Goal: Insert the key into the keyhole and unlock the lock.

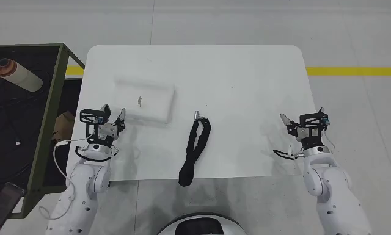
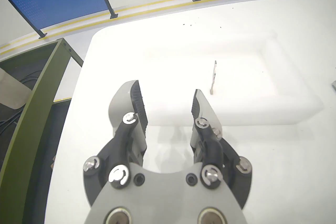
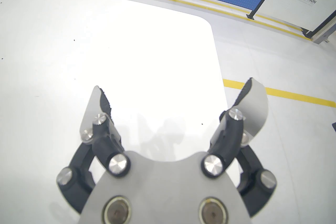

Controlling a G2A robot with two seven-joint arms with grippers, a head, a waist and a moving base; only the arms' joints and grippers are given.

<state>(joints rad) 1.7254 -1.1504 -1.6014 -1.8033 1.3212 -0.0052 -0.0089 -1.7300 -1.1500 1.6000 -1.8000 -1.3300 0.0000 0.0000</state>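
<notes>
Key point(image 2: 214, 76) stands upright in the white foam pad point(image 1: 160, 93), far left. Black lock point(image 1: 195, 143) lies mid-table, overhanging the near edge. Left gripper point(image 2: 166, 88) and right gripper point(image 3: 173, 84) both gape, holding nothing.

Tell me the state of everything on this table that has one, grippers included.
Small silver metal key, standing upright in the white foam block, not gripped.
Black fabric-sleeved chain lock, lying on the white table, one end at the near edge, no key in it.
Left gripper, open, empty.
Right gripper, open wide, empty.
</notes>
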